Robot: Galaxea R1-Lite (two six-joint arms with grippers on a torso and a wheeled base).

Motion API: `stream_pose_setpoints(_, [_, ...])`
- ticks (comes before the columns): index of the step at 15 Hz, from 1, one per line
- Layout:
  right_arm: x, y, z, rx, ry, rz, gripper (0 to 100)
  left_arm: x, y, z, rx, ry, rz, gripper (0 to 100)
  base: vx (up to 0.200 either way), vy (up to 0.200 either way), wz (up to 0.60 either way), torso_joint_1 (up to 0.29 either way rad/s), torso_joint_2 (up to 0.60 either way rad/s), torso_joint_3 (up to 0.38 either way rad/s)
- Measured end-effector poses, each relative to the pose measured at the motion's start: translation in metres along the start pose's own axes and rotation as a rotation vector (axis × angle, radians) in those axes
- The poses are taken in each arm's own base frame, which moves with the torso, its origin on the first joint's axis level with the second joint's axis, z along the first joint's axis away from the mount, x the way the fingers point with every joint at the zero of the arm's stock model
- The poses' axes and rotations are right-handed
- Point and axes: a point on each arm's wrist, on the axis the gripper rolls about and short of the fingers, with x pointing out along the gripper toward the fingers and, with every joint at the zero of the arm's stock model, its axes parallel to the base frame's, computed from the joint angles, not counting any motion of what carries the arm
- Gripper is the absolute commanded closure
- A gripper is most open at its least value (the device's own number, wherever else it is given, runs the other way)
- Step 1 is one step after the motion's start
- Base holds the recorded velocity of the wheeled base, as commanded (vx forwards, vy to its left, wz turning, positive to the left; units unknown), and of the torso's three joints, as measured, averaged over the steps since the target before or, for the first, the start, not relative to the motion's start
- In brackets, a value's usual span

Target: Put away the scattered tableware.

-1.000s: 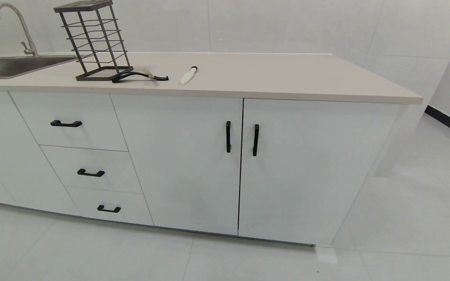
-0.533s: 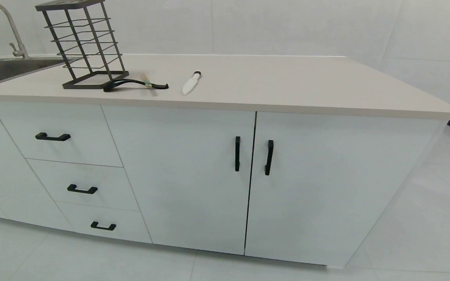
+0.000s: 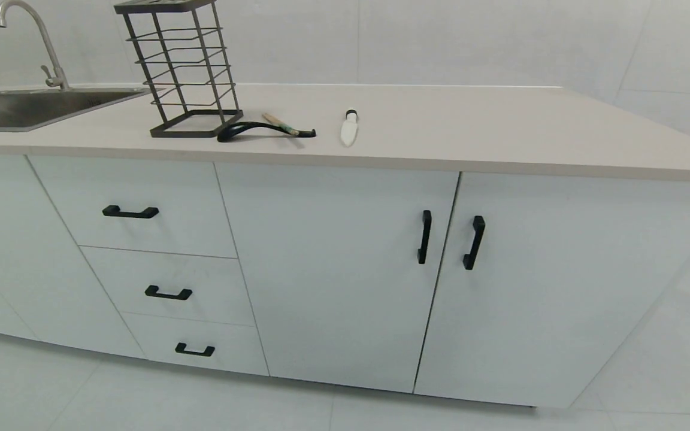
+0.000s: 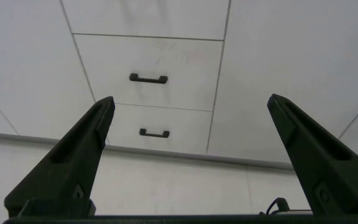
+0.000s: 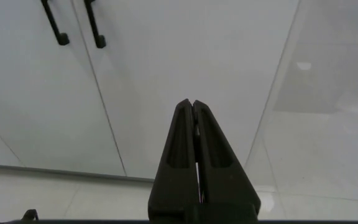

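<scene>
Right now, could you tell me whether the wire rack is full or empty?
Empty: the rack holds nothing; the ladle and white utensil lie on the counter beside it.

White cabinets point(image 3: 333, 269) (black handles point(image 3: 423, 236)), beige countertop point(image 3: 471, 131), grey tiled floor point(image 3: 141, 407).

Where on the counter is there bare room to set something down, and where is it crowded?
Free: the wide counter stretch from the white knife rightward to the end; also the strip between sink and rack. Crowded: by the rack's base, where the black ladle and a wooden-handled utensil lie crossed, knife beside.
</scene>
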Motion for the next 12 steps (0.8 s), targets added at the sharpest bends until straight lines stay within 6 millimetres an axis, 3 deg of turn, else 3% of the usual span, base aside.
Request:
stream_pose_setpoints(1, [0.0000,0.0000,0.0000,0.000,0.000,-0.002,100,0.0000,0.0000,0.0001,0.000,-0.001,0.001,0,0.000,0.200,0.60,0.002,0.01,0.007])
stream_pose_setpoints(4, [0.0000,0.0000,-0.0001,0.000,0.001,-0.003,100,0.0000,0.0001,0.0001,0.000,-0.001,0.003,0,0.000,0.000,0.60,0.001,0.00,-0.002])
stream_pose_setpoints(5, [-0.0001,0.0000,0.0003,0.000,-0.001,-0.002,100,0.0000,0.0001,0.0000,0.000,0.000,0.003,0,0.000,0.000,0.00,0.000,0.00,0.000])
stream_pose_setpoints(11, [-0.0001,0.0000,0.0004,0.000,-0.002,-0.003,100,0.0000,0.0001,0.0000,0.001,0.000,0.001,0,0.000,0.200,0.00,0.005,0.00,0.002])
stream_pose_setpoints(12, [-0.0001,0.0000,0.0003,0.000,-0.001,-0.003,100,0.0000,0.0000,0.0000,0.001,0.000,0.001,0,0.200,0.200,0.00,0.002,0.00,0.002])
